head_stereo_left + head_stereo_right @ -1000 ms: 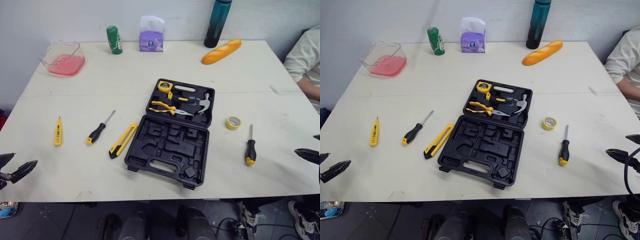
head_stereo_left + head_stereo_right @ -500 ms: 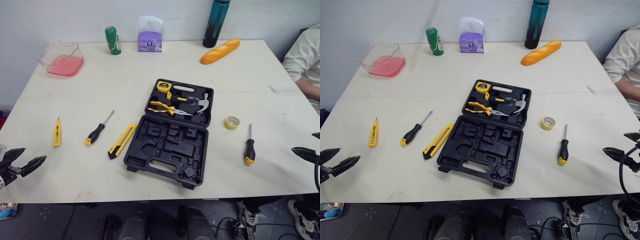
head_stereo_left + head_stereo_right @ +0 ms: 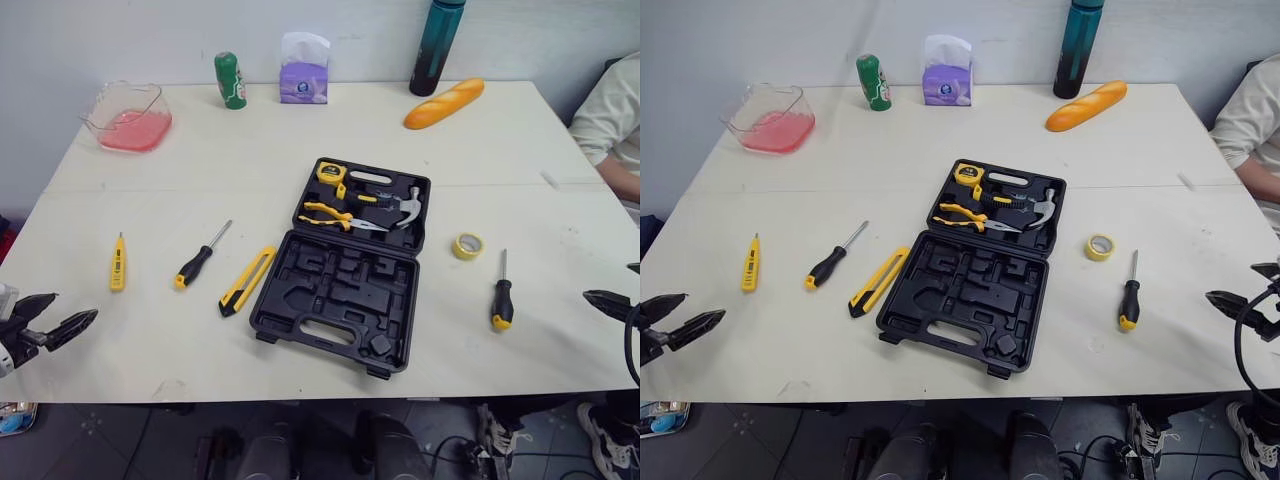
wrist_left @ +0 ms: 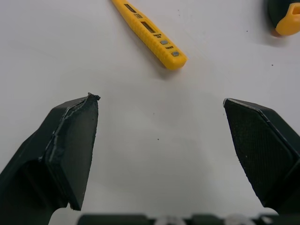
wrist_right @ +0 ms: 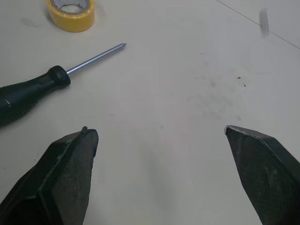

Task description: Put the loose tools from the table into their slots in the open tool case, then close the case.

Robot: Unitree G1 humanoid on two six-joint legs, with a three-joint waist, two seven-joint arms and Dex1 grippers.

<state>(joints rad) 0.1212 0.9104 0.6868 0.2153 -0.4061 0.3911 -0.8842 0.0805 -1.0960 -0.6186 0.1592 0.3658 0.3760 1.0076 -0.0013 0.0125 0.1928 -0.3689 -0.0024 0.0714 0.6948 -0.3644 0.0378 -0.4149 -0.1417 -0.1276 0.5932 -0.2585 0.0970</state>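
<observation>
The open black tool case [image 3: 340, 300] lies flat between the left gripper [image 4: 160, 98] and right gripper [image 5: 157, 128], with a yellow tester pen [image 3: 117, 264] just ahead of the left fingers [image 4: 70, 150], a black-handled screwdriver [image 3: 197, 262] and yellow utility knife [image 3: 246, 281] beyond it, and a second screwdriver [image 3: 501, 303] and yellow tape roll [image 3: 466, 245] near the right fingers [image 5: 65, 173].

Plain pale wall [image 3: 120, 30] behind wide cream table [image 3: 200, 150] — dark floor [image 3: 110, 440] below near edge, even light.

Can't see the top of the bottle [image 3: 435, 50], chopped by the edge. Screwdriver [image 5: 47, 83] handle clipped too in the right wrist view. Sleeve [image 3: 610, 110] half off-frame.
</observation>
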